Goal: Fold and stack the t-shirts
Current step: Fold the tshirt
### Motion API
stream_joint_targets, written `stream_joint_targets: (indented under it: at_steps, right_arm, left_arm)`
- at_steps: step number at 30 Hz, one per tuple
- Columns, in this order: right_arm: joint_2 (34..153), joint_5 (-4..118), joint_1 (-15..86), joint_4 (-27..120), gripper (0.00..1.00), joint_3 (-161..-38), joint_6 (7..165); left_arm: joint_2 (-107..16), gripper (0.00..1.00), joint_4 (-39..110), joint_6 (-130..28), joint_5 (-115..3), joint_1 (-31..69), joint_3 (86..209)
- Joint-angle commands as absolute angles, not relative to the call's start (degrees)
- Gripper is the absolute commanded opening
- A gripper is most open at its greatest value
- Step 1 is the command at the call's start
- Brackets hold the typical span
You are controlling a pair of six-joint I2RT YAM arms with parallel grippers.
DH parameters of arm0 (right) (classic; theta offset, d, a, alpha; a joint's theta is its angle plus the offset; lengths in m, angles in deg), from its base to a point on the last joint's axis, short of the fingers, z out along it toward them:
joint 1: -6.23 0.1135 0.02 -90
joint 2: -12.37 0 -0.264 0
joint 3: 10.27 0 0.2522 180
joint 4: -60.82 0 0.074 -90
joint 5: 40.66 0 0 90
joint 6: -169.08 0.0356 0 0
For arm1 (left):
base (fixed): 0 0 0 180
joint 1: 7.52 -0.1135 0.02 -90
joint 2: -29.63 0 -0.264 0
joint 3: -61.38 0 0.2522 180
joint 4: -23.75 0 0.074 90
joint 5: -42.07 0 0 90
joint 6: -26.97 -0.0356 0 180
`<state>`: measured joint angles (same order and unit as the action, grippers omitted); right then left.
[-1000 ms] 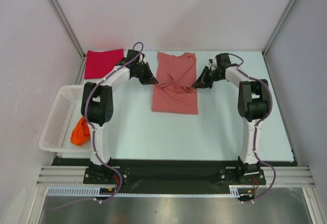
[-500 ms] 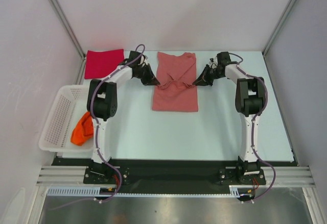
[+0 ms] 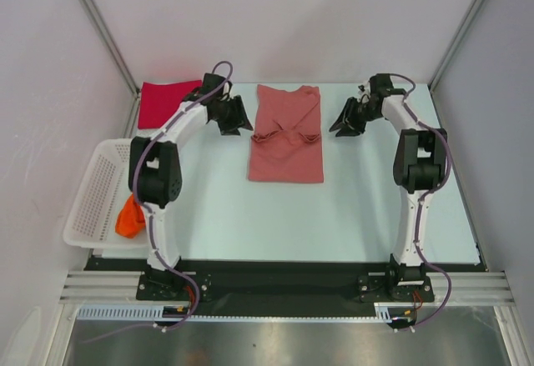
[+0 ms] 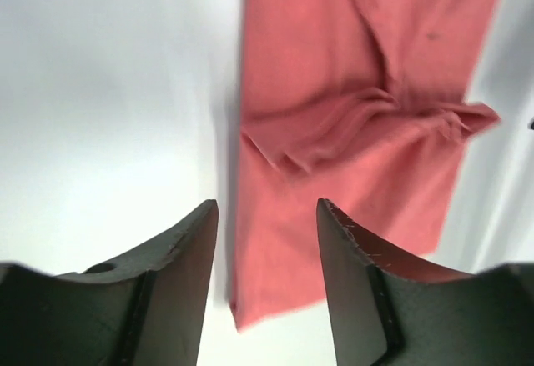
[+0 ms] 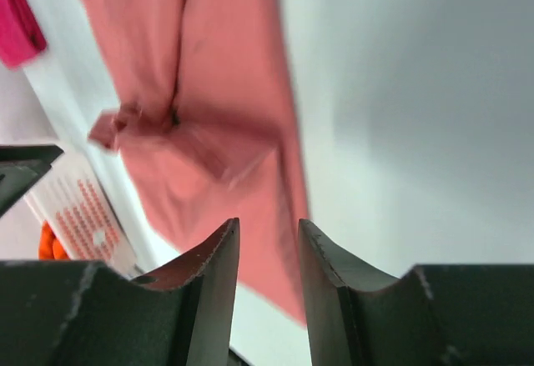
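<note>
A salmon-pink t-shirt (image 3: pixel 286 137) lies as a long strip on the table's middle, sleeves folded in and bunched across its centre; it also shows in the left wrist view (image 4: pixel 350 132) and the right wrist view (image 5: pixel 209 107). My left gripper (image 3: pixel 236 122) hovers just left of the strip, open and empty (image 4: pixel 267 216). To the strip's right my right gripper (image 3: pixel 340 126) hangs open with nothing in it (image 5: pixel 269 233). A folded crimson t-shirt (image 3: pixel 169 102) lies at the back left. An orange t-shirt (image 3: pixel 130 217) sits crumpled in the basket.
A white mesh basket (image 3: pixel 93 191) stands at the table's left edge, beside the left arm. Walls and slanted frame posts close in the table at the back and both sides.
Both grippers have let go of the pink shirt's sleeves, opened and drawn back outward, left to the left and right to the right. The sleeves now rest on the shirt's middle.
</note>
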<state>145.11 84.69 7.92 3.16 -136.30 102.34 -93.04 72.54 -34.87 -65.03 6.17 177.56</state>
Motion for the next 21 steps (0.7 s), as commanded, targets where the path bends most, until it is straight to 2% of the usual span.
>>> stream_joint_targets:
  at_steps: [1,6,11,16,21]
  right_arm:
    - [135.8,87.2,13.0,1.3,0.4,-131.0,99.6]
    - [132.7,93.9,19.8,13.8,0.36,-119.0,106.9]
    - [135.8,98.2,23.5,18.7,0.33,-117.0,109.0]
    - [138.0,99.7,20.7,20.9,0.27,-110.3,107.8]
    - [135.2,99.6,15.8,22.1,0.23,-101.0,105.6]
  left_arm:
    - [-83.0,0.54,72.2,-38.3,-64.4,9.5,172.3]
    - [-82.7,0.44,67.9,-36.0,-71.0,15.6,166.6]
    - [-87.1,0.43,66.1,-35.5,-73.9,17.2,164.4]
    - [-90.0,0.43,66.0,-38.2,-71.1,15.8,159.2]
    - [-89.0,0.42,65.8,-42.5,-71.0,14.5,154.5]
